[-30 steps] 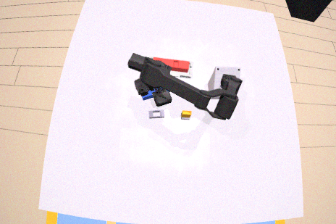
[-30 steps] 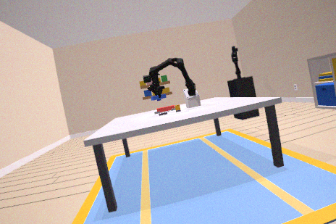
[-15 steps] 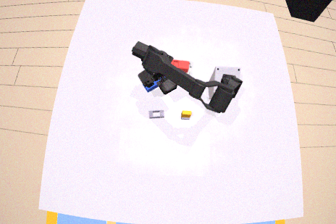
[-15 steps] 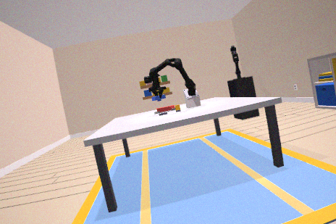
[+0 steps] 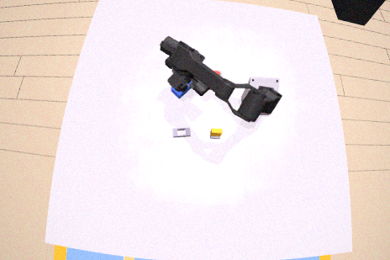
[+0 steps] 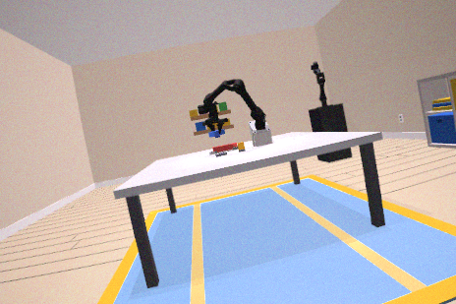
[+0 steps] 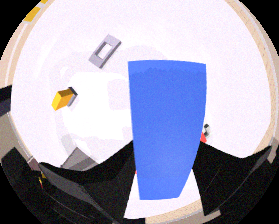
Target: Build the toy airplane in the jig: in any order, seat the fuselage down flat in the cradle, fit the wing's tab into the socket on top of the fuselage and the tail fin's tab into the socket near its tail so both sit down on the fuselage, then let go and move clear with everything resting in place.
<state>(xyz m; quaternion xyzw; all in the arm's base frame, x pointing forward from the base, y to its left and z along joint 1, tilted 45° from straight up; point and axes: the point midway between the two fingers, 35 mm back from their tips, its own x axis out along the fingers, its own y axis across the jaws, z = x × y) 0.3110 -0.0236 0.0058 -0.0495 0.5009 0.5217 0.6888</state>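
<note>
Wing step in hand: I've got the blue wing clamped in my gripper, held above the table. Red fuselage sits at 2 o'clock from the wing in the top view; yellow tail fin unfitted, between 4 and 5 o'clock; grey slotted holder at 6 o'clock. Next move, I judge: carry the wing over toward 2 o'clock, square it across the fuselage, line up tab and socket, then lower gently. Hard to see: my arm covers most of the fuselage from the top, the wing blocks the wrist view, both sockets and the wing's tab don't show. Can't tell whether the fuselage is fully flat in its cradle; exterior view's too small.
</note>
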